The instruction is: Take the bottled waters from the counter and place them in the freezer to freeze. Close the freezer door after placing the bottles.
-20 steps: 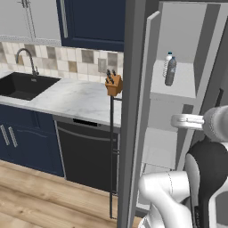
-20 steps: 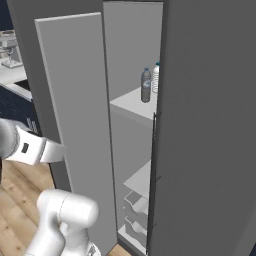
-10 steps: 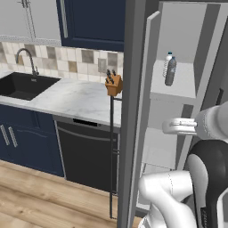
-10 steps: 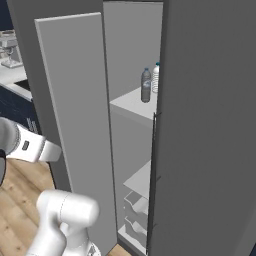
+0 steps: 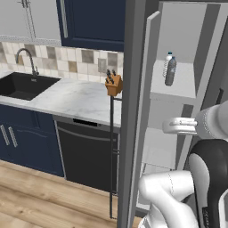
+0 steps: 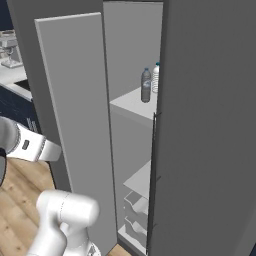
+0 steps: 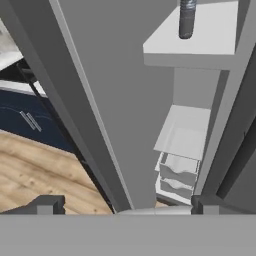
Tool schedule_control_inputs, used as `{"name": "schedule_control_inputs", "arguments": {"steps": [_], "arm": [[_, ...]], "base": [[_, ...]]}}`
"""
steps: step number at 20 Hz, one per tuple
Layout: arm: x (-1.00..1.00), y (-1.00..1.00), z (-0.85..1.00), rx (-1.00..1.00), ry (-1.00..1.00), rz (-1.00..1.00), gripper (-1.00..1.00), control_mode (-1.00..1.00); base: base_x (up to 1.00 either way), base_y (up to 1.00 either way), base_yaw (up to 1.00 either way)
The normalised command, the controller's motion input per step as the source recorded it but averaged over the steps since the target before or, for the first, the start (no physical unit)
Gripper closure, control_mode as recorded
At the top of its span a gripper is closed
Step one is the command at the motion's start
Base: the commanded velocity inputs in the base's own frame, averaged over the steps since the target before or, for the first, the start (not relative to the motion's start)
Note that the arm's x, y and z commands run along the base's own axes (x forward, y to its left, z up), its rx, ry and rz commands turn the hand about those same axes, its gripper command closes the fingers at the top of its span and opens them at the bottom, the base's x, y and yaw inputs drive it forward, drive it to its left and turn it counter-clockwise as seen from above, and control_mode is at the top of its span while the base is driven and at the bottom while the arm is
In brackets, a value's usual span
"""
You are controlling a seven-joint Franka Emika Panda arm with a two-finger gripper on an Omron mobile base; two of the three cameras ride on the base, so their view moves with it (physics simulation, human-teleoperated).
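End effector [image 7: 122, 204]: my jaws stand wide open and hold nothing; the two tips are far apart at the bottom of the hand view.
Bottles [image 5: 169, 70]: two bottles stand upright, side by side, on the upper shelf [image 5: 178, 89] inside the freezer [image 6: 200, 125]. They are above and ahead of my end effector, to its right, with the long axis vertical. In the hand view I see the lower part of one bottle [image 7: 187, 20] at the top.
Door [image 7: 95, 100]: it is open and stands edge-on just ahead of my end effector, a little to its left. Its long axis is vertical. This is the relation that matters now: I judge that the bottles are already placed and only the closing is left, so I must push the door from its outer side toward the freezer.
Handle [image 5: 111, 151]: the thin dark bar runs down the outer face of the door, to the left of my end effector.
Desk [image 5: 75, 98]: far to my left, beyond the door; it carries a knife block [image 5: 113, 84] and I see no bottle on it.
In the way: the door edge itself is very near my tips; the lower shelves [image 7: 182, 135] and drawers are ahead and to the right.
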Motion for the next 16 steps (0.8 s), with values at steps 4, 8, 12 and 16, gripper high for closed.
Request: {"name": "schedule_control_inputs", "arguments": {"steps": [4,8,12,16], "arm": [[-0.13,0.0,0.0,0.0,0.0,0.0,-1.0,1.0],[0.0,0.0,0.0,0.0,0.0,0.0,-1.0,1.0],[0.0,0.0,0.0,0.0,0.0,0.0,-1.0,1.0],[0.0,0.0,0.0,0.0,0.0,0.0,-1.0,1.0]], "base": [[-0.14,0.0,-0.01],[-0.46,0.0,-0.02],[-0.31,0.0,0.0],[-0.56,0.03,-0.16]]}}
